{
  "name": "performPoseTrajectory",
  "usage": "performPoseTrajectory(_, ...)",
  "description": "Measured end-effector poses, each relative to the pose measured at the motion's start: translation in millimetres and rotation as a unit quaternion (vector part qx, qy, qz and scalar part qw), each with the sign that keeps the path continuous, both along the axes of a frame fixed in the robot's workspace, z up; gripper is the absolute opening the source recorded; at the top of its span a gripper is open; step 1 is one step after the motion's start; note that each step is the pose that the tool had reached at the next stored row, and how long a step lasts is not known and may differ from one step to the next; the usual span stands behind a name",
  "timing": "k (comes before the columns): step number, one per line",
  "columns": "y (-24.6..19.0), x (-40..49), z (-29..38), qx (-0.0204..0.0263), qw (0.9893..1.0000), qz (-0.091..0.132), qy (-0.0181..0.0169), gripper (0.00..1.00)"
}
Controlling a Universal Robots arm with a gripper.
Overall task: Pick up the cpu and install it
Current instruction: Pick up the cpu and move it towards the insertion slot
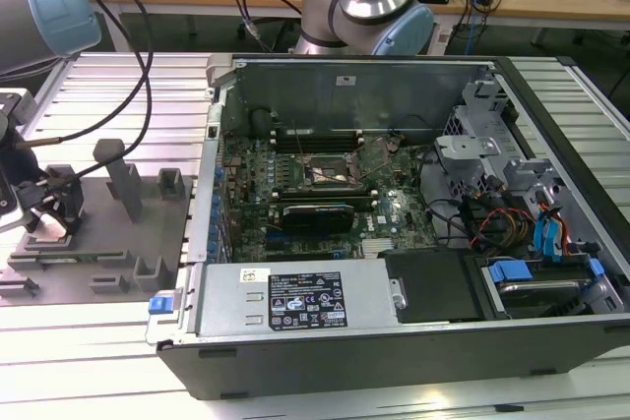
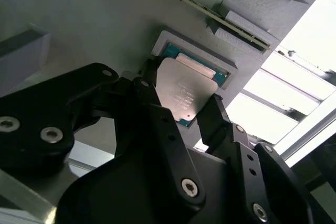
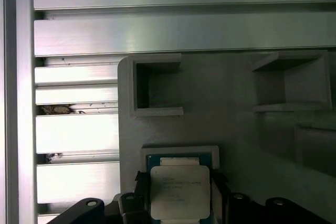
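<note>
1. Tool (image 1: 51, 206): low over the end of the fixture (image 1: 148, 211) that lies furthest toward the exterior view's left. In the second wrist view the tool (image 2: 181, 94) is closed to the width of the cpu (image 2: 184, 90), with 1 black finger (image 2: 212, 116) against each of 2 opposite edges.
2. Cpu: seated flat in a square recessed pocket of the fixture, silver lid up, with the green board showing around the lid. In the first wrist view the cpu (image 3: 180, 190) sits at the fixture's edge, just beside 2 open-topped box pockets (image 3: 155, 90) moulded into the fixture (image 3: 236, 129).
3. Fixture: grey, flat on the slotted aluminium bench (image 1: 98, 341), carrying several upright blocks (image 1: 123, 179).
4. Computer case (image 1: 551, 95): open, lying on the bench just beside the fixture on the exterior view's right. The socket (image 1: 330, 172) on its board is apart from the fixture.
</note>
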State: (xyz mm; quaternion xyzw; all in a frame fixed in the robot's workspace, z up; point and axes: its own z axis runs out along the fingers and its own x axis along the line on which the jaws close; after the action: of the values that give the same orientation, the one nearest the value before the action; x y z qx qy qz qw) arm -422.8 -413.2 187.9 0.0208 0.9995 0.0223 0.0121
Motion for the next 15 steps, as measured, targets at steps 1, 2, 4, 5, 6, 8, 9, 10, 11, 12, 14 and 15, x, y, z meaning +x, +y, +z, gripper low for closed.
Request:
performPoseTrajectory(1,0.0,0.0,0.0,0.0,1.0,0.0,0.0,0.55)
performPoseTrajectory(2,0.0,0.0,0.0,0.0,1.0,0.0,0.0,0.55)
performPoseTrajectory(4,0.0,-0.1,1.6,-0.0001,1.0,0.0,0.0002,0.55)
performPoseTrajectory(5,0.0,0.0,2.7,0.0,1.0,0.0,0.0001,0.55)
performPoseTrajectory(6,0.0,0.0,3.7,0.0,1.0,0.0,0.0,0.55)
performPoseTrajectory(8,0.0,0.0,6.2,0.0,1.0,0.0,0.0,0.55)
performPoseTrajectory(9,0.0,0.0,8.6,-0.0001,1.0,0.0,0.0,0.55)
performPoseTrajectory(10,0.0,0.0,10.1,-0.0002,1.0,0.0,0.0,0.55)
performPoseTrajectory(11,0.1,0.0,12.7,-0.0003,1.0,0.0,0.0,0.55)
performPoseTrajectory(12,0.2,0.0,15.2,-0.0006,1.0,0.0,0.0,0.55)
performPoseTrajectory(14,0.4,0.0,21.2,-0.0011,1.0,0.0,0.0,0.55)
performPoseTrajectory(15,0.4,0.0,24.5,-0.0014,1.0,0.0,0.0,0.55)
